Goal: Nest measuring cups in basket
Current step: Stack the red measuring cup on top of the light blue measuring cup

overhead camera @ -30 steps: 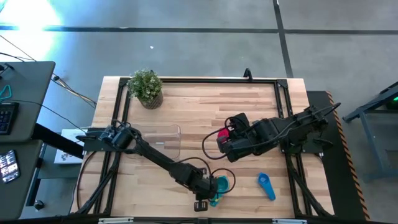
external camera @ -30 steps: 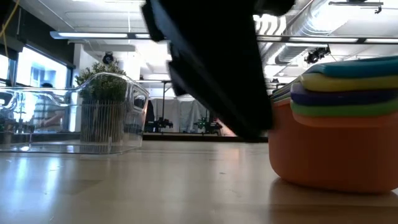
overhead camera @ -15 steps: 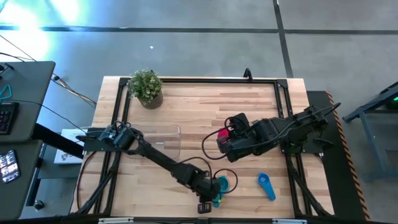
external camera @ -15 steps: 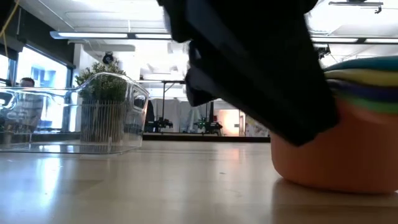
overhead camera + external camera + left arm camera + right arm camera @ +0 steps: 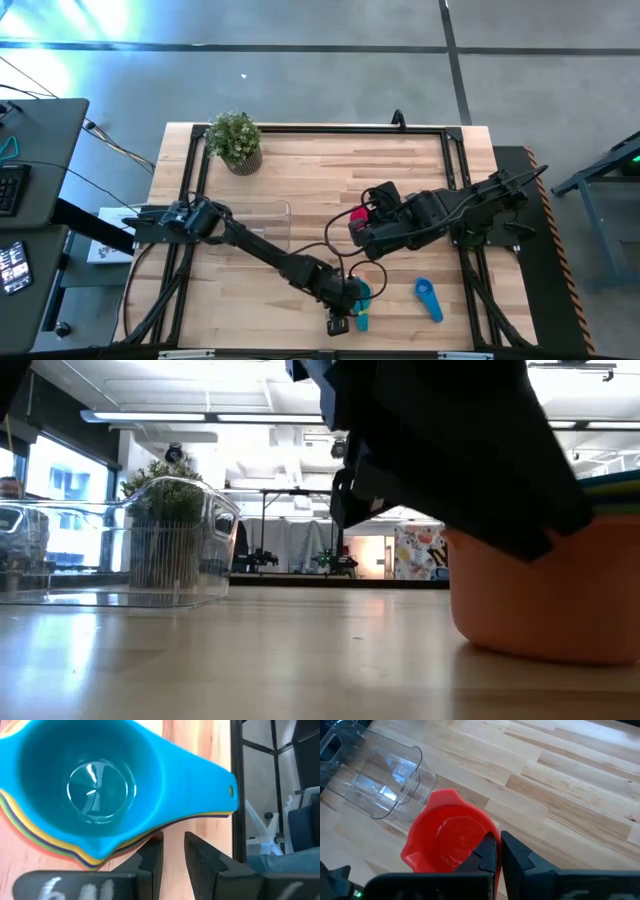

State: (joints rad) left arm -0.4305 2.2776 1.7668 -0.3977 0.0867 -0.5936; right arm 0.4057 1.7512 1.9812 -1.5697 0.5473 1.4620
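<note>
A nested stack of measuring cups (image 5: 357,293), light blue on top and orange at the bottom (image 5: 540,610), stands on the table near the front edge. Its handles point toward that edge. My left gripper (image 5: 172,845) reaches down to the stack from the near left, fingers a little apart with bare wood showing between them. My right gripper (image 5: 496,851) hangs above mid-table, shut on a red cup (image 5: 353,218). A blue cup (image 5: 428,298) lies on the table right of the stack. The clear basket (image 5: 265,225) stands left of centre. My left gripper's fingertips (image 5: 192,840) meet the stack's edge (image 5: 170,826) where the handles leave the bowls, slanting down from the near left. Nothing shows pinched between them. The stack stands upright on the orange cup's bottom. My right gripper pinches the red cup's wall (image 5: 492,832), one finger inside the bowl and one outside, slanting down from above. The cup hangs clear of the table, mouth up. Its handle is hidden by the gripper.
A small potted plant (image 5: 235,140) stands at the far left corner. A black frame (image 5: 455,160) runs along the table's edges. My left arm (image 5: 270,258) crosses over the basket's near corner. Bare wood lies between the basket and the stack.
My left gripper has gone toward the table's right edge along the front. The stack's handles have swung to the right with it, and the stack has slid a little to the right. My right gripper has kept still with the red cup.
</note>
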